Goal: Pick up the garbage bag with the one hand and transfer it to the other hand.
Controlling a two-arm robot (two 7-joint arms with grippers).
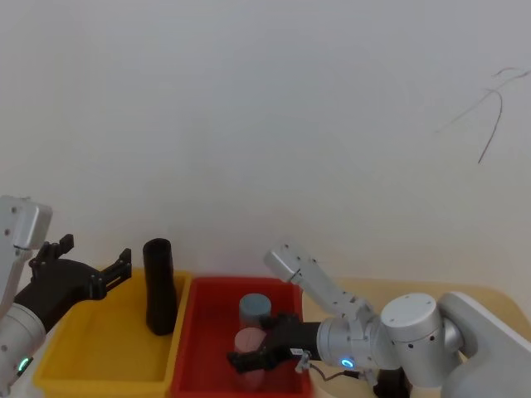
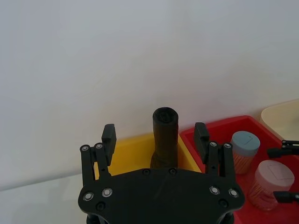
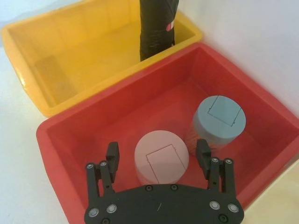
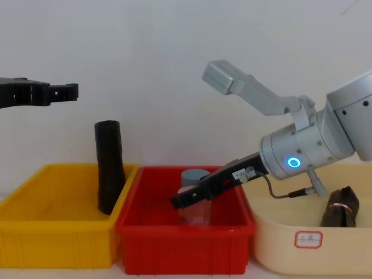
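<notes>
The garbage bag (image 1: 159, 286), a thick black roll, stands upright against the right wall of the yellow bin (image 1: 99, 365). Its red label shows in the right wrist view (image 3: 170, 25). My left gripper (image 1: 94, 253), on the arm with the green ring, hangs open to the left of the roll and higher than its top (image 4: 64, 90). In the left wrist view the roll (image 2: 165, 135) stands beyond the spread fingers (image 2: 109, 133), untouched. My right gripper (image 3: 157, 148), on the blue-ringed arm, is open low in the red bin (image 4: 186, 244), its fingers on either side of a pink-lidded can (image 3: 161, 156).
A blue-lidded can (image 3: 219, 116) stands behind the pink one in the red bin. To the right is a cream bin (image 4: 308, 244) holding another dark roll (image 4: 342, 208) with a band. A white wall rises close behind the bins.
</notes>
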